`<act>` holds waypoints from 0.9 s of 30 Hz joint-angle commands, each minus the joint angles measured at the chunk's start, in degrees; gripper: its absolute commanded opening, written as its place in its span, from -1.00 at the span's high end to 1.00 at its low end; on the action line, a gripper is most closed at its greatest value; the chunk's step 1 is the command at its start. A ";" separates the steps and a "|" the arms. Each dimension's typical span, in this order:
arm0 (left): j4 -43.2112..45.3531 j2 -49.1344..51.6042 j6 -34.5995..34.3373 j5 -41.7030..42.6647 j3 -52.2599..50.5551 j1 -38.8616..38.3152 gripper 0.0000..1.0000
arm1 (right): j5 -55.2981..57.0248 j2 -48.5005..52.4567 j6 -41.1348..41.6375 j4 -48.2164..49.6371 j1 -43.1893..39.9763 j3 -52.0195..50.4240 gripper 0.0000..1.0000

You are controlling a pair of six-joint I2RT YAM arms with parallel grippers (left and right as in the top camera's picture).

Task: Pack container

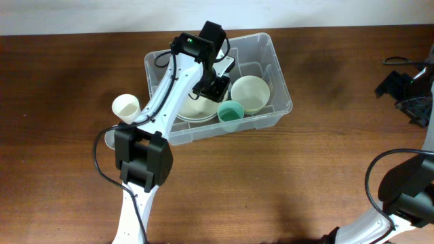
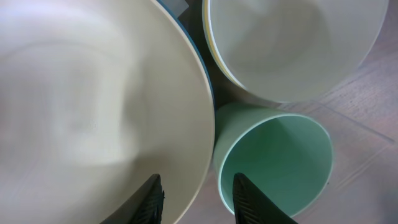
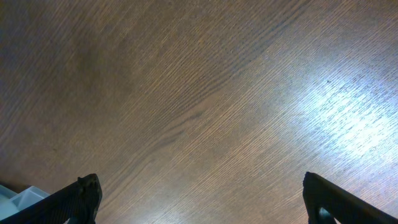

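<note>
The clear plastic container (image 1: 279, 87) stands at the back centre of the table. Inside it are a cream bowl (image 1: 250, 93), a green cup (image 1: 230, 112) and a wide cream dish (image 1: 195, 108). My left gripper (image 1: 215, 88) is down inside the container, open and empty. In the left wrist view its fingers (image 2: 198, 182) straddle the cream dish's rim (image 2: 93, 106), with the green cup (image 2: 280, 158) just to the right and the cream bowl (image 2: 292, 43) beyond. My right gripper (image 1: 413, 95) is wide open and empty over bare wood (image 3: 202, 186) at the far right.
A white paper cup (image 1: 126, 107) stands on the table just left of the container. Another pale object (image 1: 109, 139) lies in front of that cup, partly hidden by my left arm. The table is dark wood (image 1: 285, 176).
</note>
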 commanded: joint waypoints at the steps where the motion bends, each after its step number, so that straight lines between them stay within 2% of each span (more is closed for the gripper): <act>1: 0.11 0.48 0.50 -0.42 0.76 1.40 0.18 | 0.09 -0.74 -0.39 -0.02 -0.15 -0.22 -0.98; 6: 0.00 0.46 0.00 -0.46 4.07 3.89 0.02 | 0.11 -0.74 -0.39 0.00 -0.15 -0.22 -0.98; 11: -0.11 0.46 -3.28 -0.42 11.69 8.17 -0.26 | 0.11 -0.74 -0.39 0.00 -0.15 -0.22 -0.97; 15: -3.56 0.46 -3.93 -0.85 19.69 12.04 -0.30 | 0.09 -0.74 -0.39 0.00 -0.15 -0.22 -0.98; 20: -12.46 0.46 -10.43 -7.15 28.24 17.81 -0.31 | 0.11 -0.74 -0.39 0.00 -0.15 -0.22 -0.97; 23: -17.84 0.46 -13.14 -7.32 31.28 21.70 -0.29 | 0.09 -0.74 -0.39 0.00 -0.15 -0.22 -0.98; 27: -18.53 0.31 -13.44 -3.87 30.69 25.77 -0.31 | 0.11 -0.74 -0.39 0.00 -0.15 -0.22 -0.98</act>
